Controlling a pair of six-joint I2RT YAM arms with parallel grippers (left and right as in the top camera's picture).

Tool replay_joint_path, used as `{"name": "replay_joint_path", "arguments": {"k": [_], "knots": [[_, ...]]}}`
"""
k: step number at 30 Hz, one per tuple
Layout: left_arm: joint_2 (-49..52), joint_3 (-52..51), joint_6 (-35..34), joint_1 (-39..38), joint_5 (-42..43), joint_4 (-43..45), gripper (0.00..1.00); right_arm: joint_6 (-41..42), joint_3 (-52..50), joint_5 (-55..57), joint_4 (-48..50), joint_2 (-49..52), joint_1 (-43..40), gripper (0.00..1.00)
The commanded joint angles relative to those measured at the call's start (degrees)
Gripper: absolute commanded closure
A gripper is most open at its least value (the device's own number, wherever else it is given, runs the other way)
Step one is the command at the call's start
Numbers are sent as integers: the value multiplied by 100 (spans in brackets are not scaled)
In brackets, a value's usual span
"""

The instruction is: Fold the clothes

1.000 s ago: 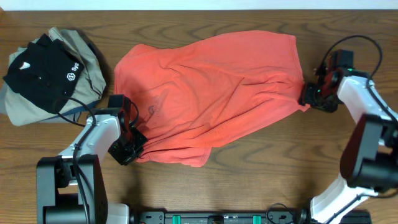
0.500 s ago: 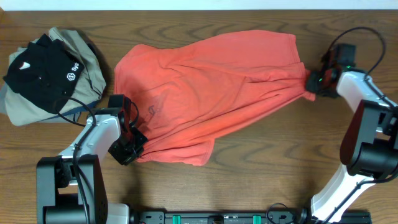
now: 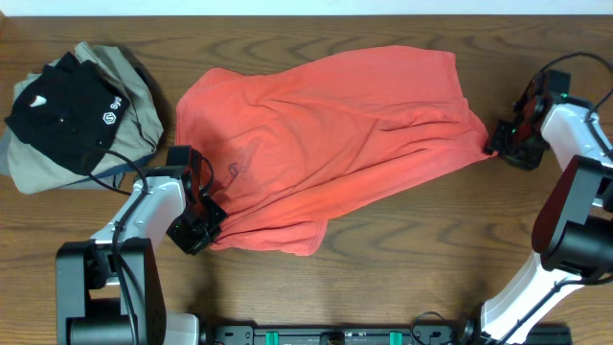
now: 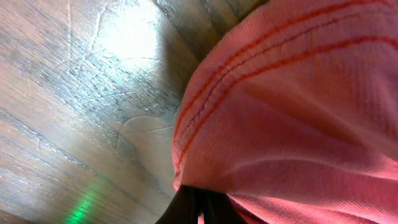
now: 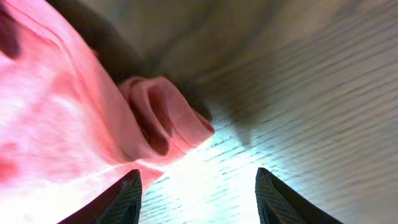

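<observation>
The coral-red T-shirt lies spread and rumpled across the table's middle, its faint chest print showing through near the left. My left gripper is shut on the shirt's lower-left hem; in the left wrist view the stitched hem shows above the closed jaws. My right gripper is open, beside the shirt's right corner. In the right wrist view the fingers stand apart with bare table between them, the rolled shirt corner just ahead to the left.
A black garment with white logos lies on a khaki-grey garment at the far left. A dark cable loops from the left arm over the edge of that pile. The wooden table extends to the front.
My right gripper has moved a little to the right, staying open. The left gripper has stayed put on the hem.
</observation>
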Motion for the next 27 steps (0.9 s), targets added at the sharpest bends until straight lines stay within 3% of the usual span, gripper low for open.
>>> {"name": "replay_joint_path", "arguments": {"k": [1, 10, 16, 21, 22, 24, 27], "knots": [[-20, 66, 96, 17, -129, -24, 94, -81, -356, 22, 358, 24, 42, 43], [-20, 66, 94, 17, -127, -26, 94, -85, -772, 13, 1508, 26, 72, 48], [-20, 66, 94, 17, -127, -26, 94, -96, -772, -59, 1497, 26, 87, 75], [-20, 66, 94, 17, -127, -26, 94, -295, -772, -503, 1526, 28, 140, 76], [-20, 66, 94, 17, -127, -26, 94, -297, -772, -494, 1523, 28, 146, 79], [-20, 66, 94, 17, -125, -24, 94, -297, -772, -424, 1451, 28, 140, 99], [-20, 72, 428, -2, -22, 120, 94, 107, -772, 483, 1032, 26, 52, 99]]}}
